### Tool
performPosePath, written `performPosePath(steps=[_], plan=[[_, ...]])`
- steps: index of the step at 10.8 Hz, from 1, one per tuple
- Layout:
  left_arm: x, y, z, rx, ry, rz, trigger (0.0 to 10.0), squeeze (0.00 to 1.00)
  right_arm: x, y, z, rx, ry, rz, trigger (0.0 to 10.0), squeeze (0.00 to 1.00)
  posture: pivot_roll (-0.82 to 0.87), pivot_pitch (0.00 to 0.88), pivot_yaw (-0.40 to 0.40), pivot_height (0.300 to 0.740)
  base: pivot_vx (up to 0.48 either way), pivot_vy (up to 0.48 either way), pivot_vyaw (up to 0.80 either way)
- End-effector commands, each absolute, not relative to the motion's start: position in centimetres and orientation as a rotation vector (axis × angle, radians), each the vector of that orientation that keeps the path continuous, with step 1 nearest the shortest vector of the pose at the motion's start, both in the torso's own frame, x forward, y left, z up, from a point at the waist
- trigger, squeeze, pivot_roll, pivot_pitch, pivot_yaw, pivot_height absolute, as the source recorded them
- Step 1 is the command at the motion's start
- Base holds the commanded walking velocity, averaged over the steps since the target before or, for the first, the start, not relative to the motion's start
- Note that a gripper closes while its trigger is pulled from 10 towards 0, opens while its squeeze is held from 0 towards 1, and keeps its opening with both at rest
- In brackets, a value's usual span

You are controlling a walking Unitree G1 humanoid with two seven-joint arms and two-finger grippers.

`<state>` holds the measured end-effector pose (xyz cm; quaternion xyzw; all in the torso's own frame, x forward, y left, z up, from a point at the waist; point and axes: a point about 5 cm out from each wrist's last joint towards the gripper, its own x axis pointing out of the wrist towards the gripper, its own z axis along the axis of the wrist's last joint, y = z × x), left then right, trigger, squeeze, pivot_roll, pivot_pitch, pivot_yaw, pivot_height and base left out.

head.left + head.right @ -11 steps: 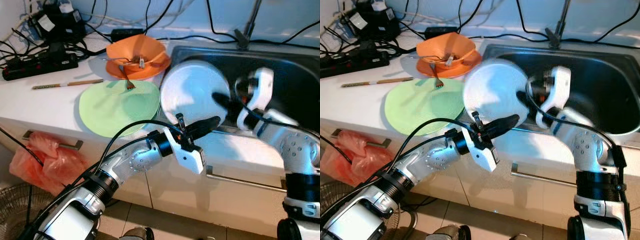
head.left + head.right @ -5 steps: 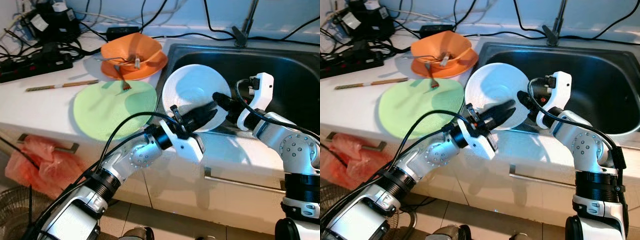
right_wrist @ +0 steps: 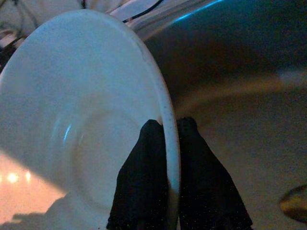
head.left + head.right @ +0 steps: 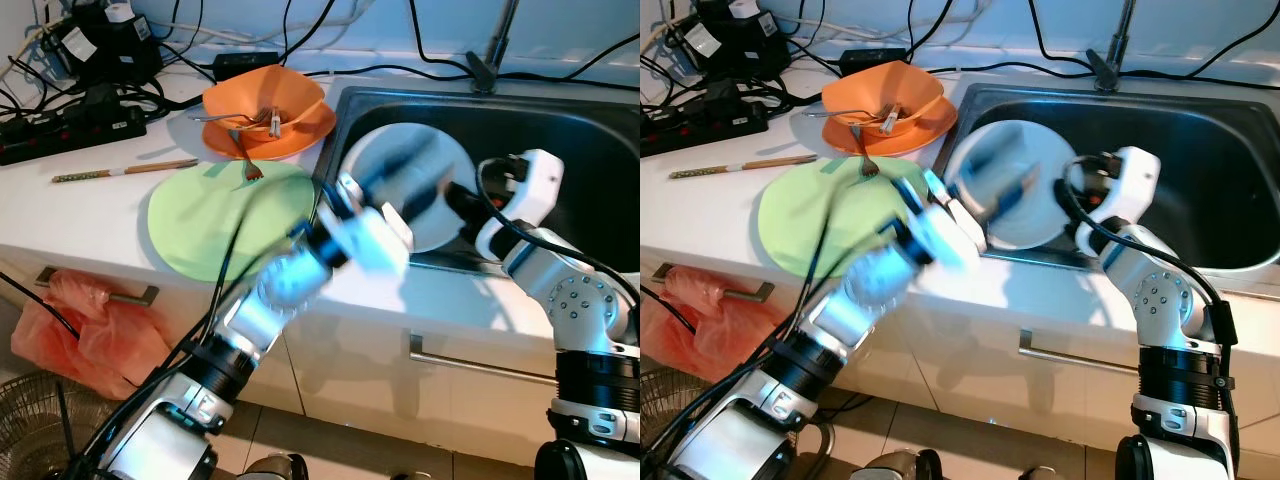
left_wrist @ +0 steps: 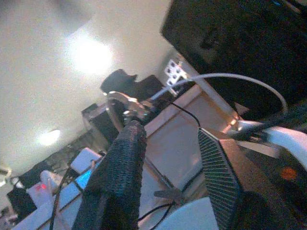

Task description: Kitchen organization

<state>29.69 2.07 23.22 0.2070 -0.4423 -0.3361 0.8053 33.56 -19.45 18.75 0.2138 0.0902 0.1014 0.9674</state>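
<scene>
A white plate [image 4: 412, 215] stands nearly upright over the left edge of the steel sink [image 4: 560, 130]. My right gripper [image 4: 456, 203] is shut on its rim; in the right wrist view both black fingers [image 3: 144, 158] pinch the plate's edge [image 3: 169, 120]. My left arm is blurred with motion in front of the plate, and its gripper [image 4: 405, 178] lies across the plate's face. In the left wrist view the left gripper [image 5: 168, 139] is open with nothing between its fingers, and a piece of the white plate [image 5: 187, 218] shows below them.
A flat green plate [image 4: 215, 220] lies on the white counter beside the sink. Behind it an orange bowl [image 4: 268, 100] holds a fork and other cutlery. A chopstick [image 4: 125, 170], a power strip [image 4: 70, 135] and cables lie at the left. A red bag [image 4: 85, 335] hangs below.
My left arm has swung upward across the plate's face and now blurs. The plate has tipped more upright and shifted slightly right, still held by the right gripper.
</scene>
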Motion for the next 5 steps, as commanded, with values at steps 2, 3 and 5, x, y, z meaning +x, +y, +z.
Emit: performPosePath(steps=[2,3,5], plan=[[30.0,2.8,24.2,0.413,-0.946,-0.694,10.0,1.0,33.8,-19.9,19.4,0.419,0.12,0.166,0.0,0.0,-0.01,0.073,0.072,0.74,0.0,0.0,0.0],[30.0,3.4,24.2,0.395,-0.92,-0.683,10.0,1.0,33.9,-20.2,19.5,0.429,0.079,0.121,0.0,0.0,-0.01,0.072,0.075,0.74,0.0,0.0,0.0],[30.3,4.3,23.6,0.367,-0.833,-0.643,10.0,1.0,34.1,-20.7,19.3,0.419,0.028,0.035,0.0,0.0,-0.01,0.073,0.073,0.74,0.0,0.0,0.0]])
